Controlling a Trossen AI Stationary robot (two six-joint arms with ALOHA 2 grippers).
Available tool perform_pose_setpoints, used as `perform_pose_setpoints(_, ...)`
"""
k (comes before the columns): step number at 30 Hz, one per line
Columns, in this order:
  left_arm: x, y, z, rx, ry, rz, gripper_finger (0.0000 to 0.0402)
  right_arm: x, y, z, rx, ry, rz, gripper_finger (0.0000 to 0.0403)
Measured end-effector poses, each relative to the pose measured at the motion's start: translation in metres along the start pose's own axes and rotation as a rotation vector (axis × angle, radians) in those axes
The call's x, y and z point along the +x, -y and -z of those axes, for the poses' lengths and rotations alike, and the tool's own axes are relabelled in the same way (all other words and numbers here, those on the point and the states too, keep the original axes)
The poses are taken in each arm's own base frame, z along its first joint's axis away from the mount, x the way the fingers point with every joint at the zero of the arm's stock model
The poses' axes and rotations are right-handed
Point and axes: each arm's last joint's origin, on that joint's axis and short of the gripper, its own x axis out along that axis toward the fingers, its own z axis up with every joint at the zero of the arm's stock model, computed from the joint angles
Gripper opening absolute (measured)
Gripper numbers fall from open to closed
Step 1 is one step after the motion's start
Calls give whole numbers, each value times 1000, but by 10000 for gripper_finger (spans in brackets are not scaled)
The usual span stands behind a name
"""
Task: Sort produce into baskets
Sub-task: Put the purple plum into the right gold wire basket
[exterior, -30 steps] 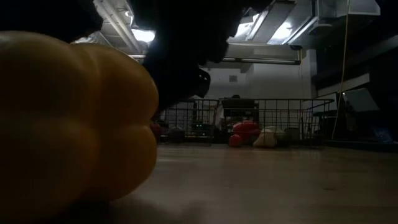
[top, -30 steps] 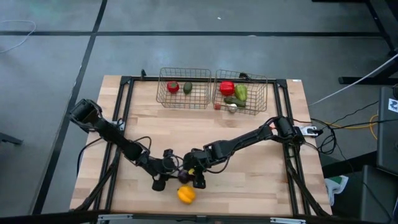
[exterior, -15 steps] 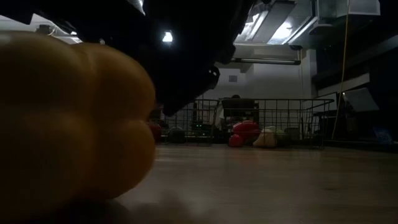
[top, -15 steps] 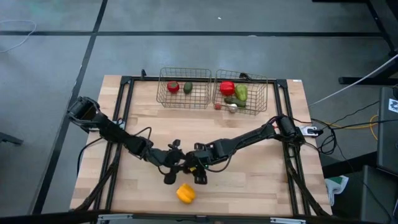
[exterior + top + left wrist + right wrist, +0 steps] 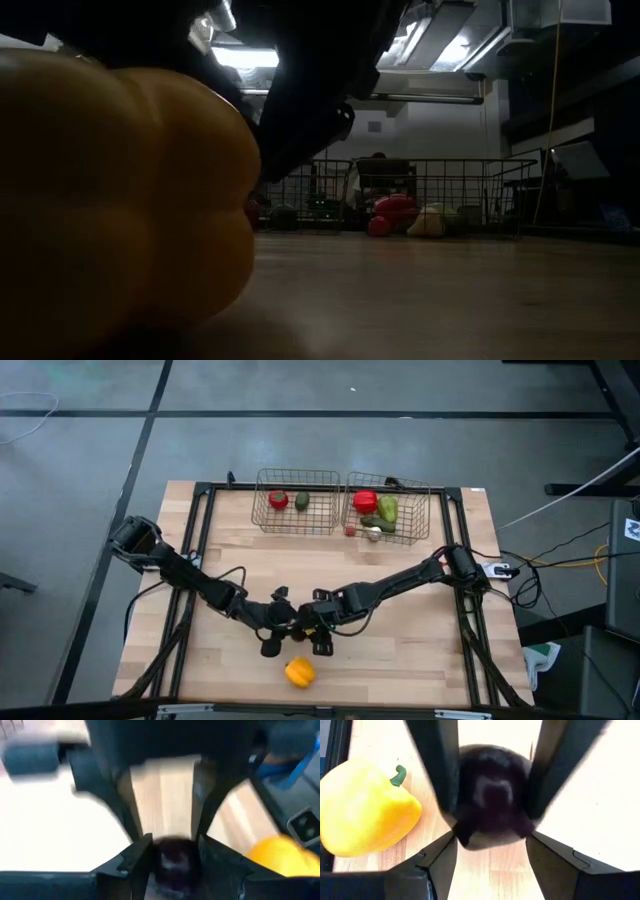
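A purple ball (image 5: 297, 629) sits between my two grippers, near the middle of the table's near half. My left gripper (image 5: 285, 628) reaches in from the left and is shut on the ball (image 5: 175, 859). My right gripper (image 5: 309, 633) faces it from the right and is open. Its fingertips (image 5: 445, 845) stand on either side of the ball (image 5: 490, 795); I cannot tell whether they touch it. A yellow pepper (image 5: 298, 672) lies on the table just nearer than both grippers. Two wire baskets (image 5: 297, 472) (image 5: 392, 482) stand at the far edge and hold red and green produce. My left gripper pinches the purple ball by two opposite sides (image 5: 158, 857) between its two fingers (image 5: 135, 862). The fingers come from the table's left. The ball is clear of the table.
The yellow pepper fills the left of the low view (image 5: 110, 200), close to the camera. The left basket holds a red tomato (image 5: 278, 500) and a green piece. The right basket holds a red pepper (image 5: 365, 501) and green pieces. Bare wood lies between the grippers and the baskets.
My left gripper has moved toward the table's right and far edges, closing in on the right gripper. The purple ball has shifted a little toward the far edge, away from the yellow pepper. The right gripper has drawn slightly toward the far edge with it.
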Motion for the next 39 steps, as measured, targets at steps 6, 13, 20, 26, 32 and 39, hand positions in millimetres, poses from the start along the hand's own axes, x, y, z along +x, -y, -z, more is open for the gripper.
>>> perform_pose_setpoints(6,-1,-1,11,-20,-99,-19,159,-5,-1,-5,4,32,1,234)
perform_pose_setpoints(13,-1,-3,15,-36,-137,-41,159,-3,-1,-3,3,23,-5,234)
perform_pose_setpoints(20,-1,-3,15,-36,-132,-41,159,-3,-1,-4,1,36,-12,234)
perform_pose_setpoints(26,-1,-2,14,-33,-126,-40,159,-2,1,-4,2,50,58,234)
perform_pose_setpoints(32,-1,-2,14,-33,-125,-40,159,-2,0,-3,26,37,39,234)
perform_pose_setpoints(39,-8,0,1,12,-79,-20,159,-1,1,-3,27,41,52,234)
